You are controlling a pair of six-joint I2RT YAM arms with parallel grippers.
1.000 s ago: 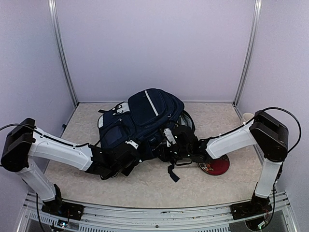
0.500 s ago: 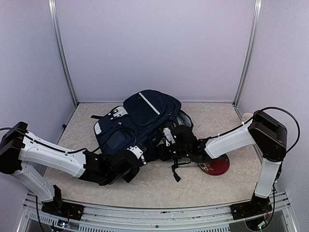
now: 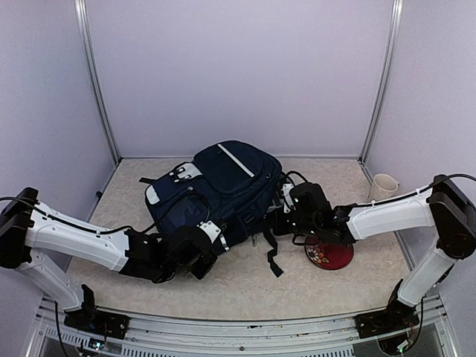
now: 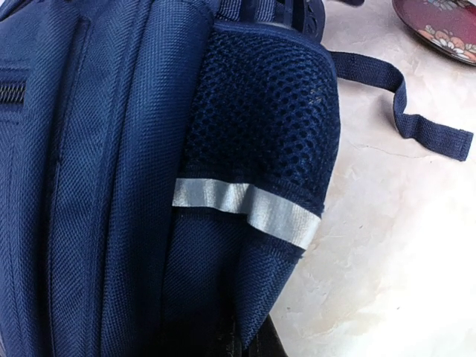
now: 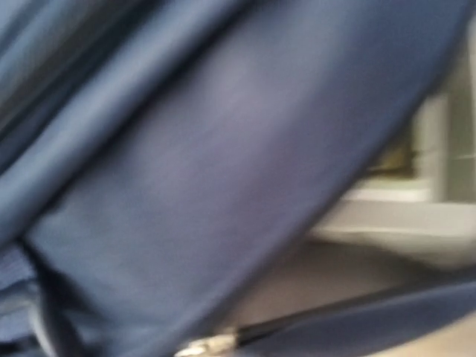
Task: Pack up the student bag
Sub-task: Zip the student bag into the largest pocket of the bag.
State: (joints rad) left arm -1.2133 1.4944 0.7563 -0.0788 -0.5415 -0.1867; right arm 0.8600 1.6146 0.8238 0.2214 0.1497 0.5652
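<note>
Since a second ago the right arm has been raised a little and stretched out flat, and the right gripper [image 3: 288,218] has been carried rightwards along the student bag [image 3: 223,186], which has been dragged a little towards the left. A white cup [image 3: 383,186] is uncovered behind that arm.

The left arm is laid low across the table [image 3: 335,297], reaching in from the left, and the left gripper [image 3: 210,244] is pressed to the bag's near edge. It is clamped fully closed, and fabric below the mesh pocket [image 4: 268,119] and grey stripe [image 4: 245,204] is seen gathered down into it. The right gripper is buried among the straps on the bag's right side, just beside the dark red plate [image 3: 332,256]; its opening cannot be told, since its wrist view is blurred and filled with navy cloth. The bag is lying mid-table, with one strap [image 3: 272,256] trailed forwards. The fingers of both grippers are hidden.
</note>
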